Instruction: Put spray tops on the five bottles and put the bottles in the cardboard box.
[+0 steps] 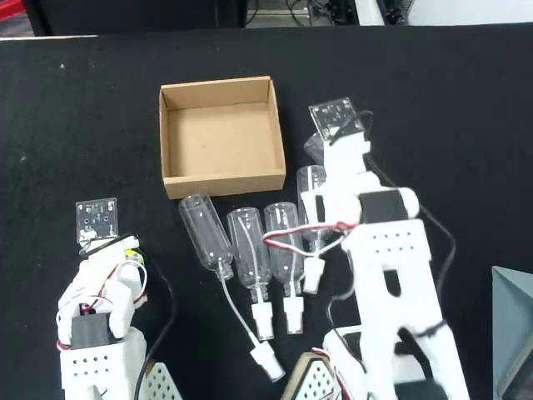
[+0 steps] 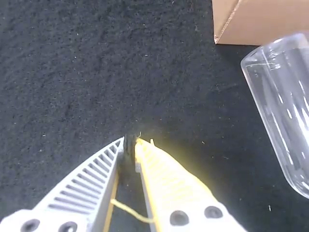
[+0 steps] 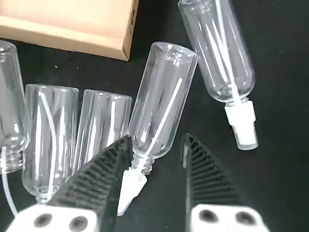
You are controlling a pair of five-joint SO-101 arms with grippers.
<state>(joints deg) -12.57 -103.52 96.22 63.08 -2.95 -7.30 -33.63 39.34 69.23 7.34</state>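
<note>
Table: black cloth (image 1: 466, 100), matte and felt-like, flat right across.
Cardboard box: here it is, square, brown, low-walled (image 1: 223, 180), open on top and empty inside.
Bottles: 5 clear, smooth cylinders, all lying on the cloth, four at the box's near side and one off its right side, none in it.
Leftmost bottle (image 1: 206, 232): neck bare, and its loose spray top (image 1: 268, 360) lies apart, a thin tube trailing between them.
Second bottle (image 1: 250, 246) and third bottle (image 1: 283, 240): side by side, touching, white tops at their necks.
Fourth bottle (image 3: 161, 104): tube inside, white top at its neck.
Fifth bottle (image 3: 219, 53): white top on, just off the box's corner.
Right gripper (image 3: 157, 140): part open, ribbed black fingers either side of the fourth bottle's neck, gripping nothing.
Left gripper (image 2: 129, 143): tips together, nothing held, low over the cloth.
Room: a wide stretch of cloth lies left of the box.
</note>
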